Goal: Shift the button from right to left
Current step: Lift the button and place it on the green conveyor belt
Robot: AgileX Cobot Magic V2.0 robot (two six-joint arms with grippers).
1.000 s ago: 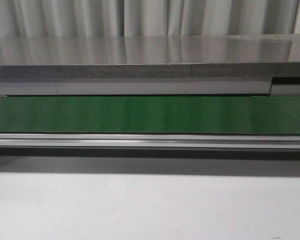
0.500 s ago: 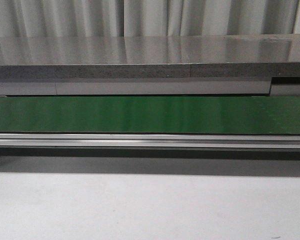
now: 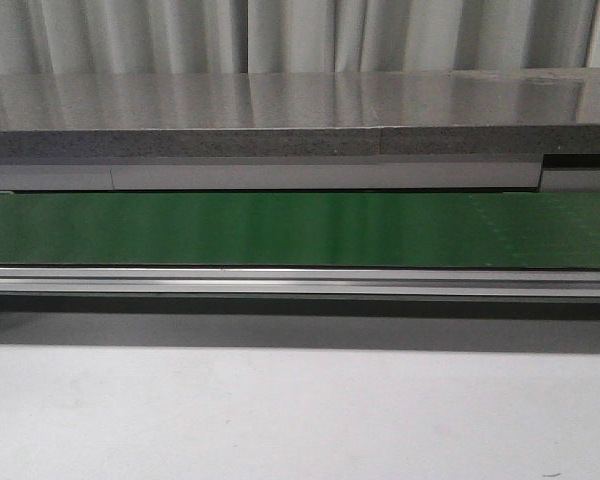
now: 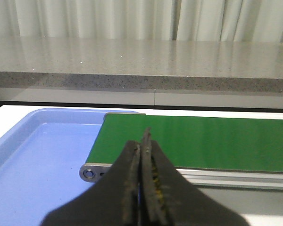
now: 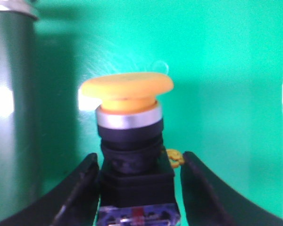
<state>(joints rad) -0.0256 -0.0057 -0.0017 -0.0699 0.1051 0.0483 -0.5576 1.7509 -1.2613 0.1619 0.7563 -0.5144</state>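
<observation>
A green belt [image 3: 280, 230] is seen running across the view, edged below by a metal rail [image 3: 300, 282]. A white tabletop [image 3: 280, 420] is shown in front, and a grey counter [image 3: 280, 110] and curtains [image 3: 300, 35] behind.

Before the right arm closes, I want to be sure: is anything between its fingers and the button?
Nothing visible is. In the right wrist view the button stands between the two open fingers over the green belt. The left finger appears to touch its black body; a narrow gap remains on the other side. A small yellow piece shows there, too unclear to identify.
</observation>
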